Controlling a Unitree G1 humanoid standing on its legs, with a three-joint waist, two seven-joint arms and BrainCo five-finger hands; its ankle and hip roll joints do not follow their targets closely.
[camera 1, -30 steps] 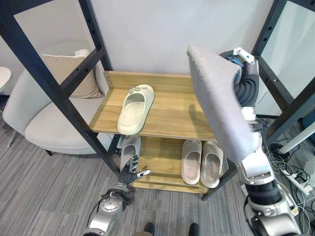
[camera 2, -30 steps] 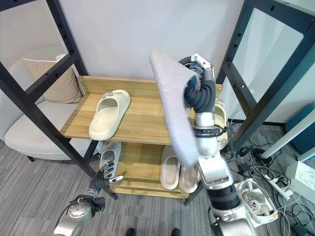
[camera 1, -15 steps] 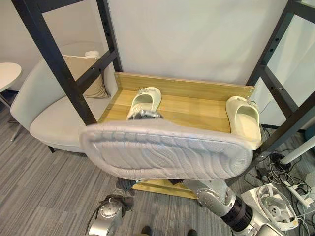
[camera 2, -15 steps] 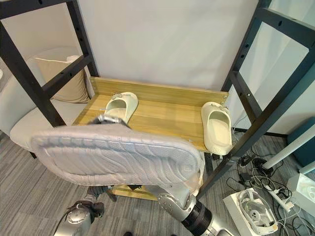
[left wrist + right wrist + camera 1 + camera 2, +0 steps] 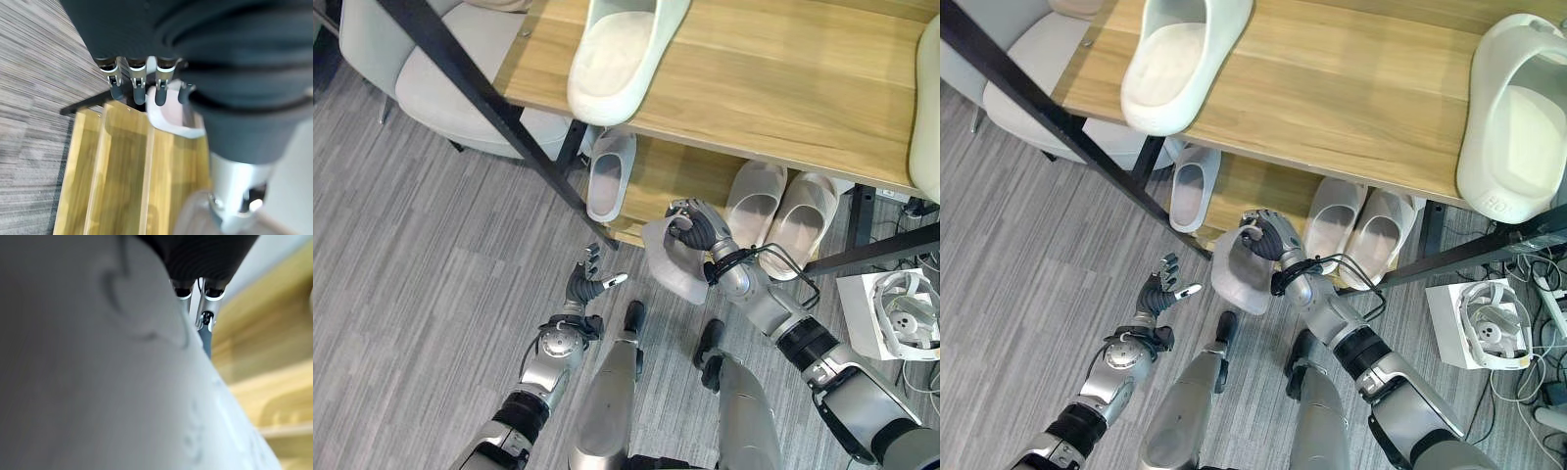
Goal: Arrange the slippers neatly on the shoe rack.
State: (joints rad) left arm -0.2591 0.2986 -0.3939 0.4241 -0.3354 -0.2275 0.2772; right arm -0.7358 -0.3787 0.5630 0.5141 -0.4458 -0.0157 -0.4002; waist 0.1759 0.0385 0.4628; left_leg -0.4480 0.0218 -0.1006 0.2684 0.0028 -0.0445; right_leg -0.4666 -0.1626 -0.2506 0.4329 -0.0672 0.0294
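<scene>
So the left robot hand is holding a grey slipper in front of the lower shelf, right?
Not quite: the right robot hand is curled round the grey slipper in front of the lower shelf, as the right eye view shows. The left robot hand is open above the floor, holding nothing.

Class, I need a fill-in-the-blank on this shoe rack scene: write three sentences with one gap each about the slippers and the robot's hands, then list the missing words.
1. The grey slipper is held in the robot's ____ hand.
2. The left hand hovers over the floor with its fingers ____.
3. On the lower shelf, a single slipper stands apart from a ____ of slippers standing side by side.

Missing words: right; open; pair
</scene>
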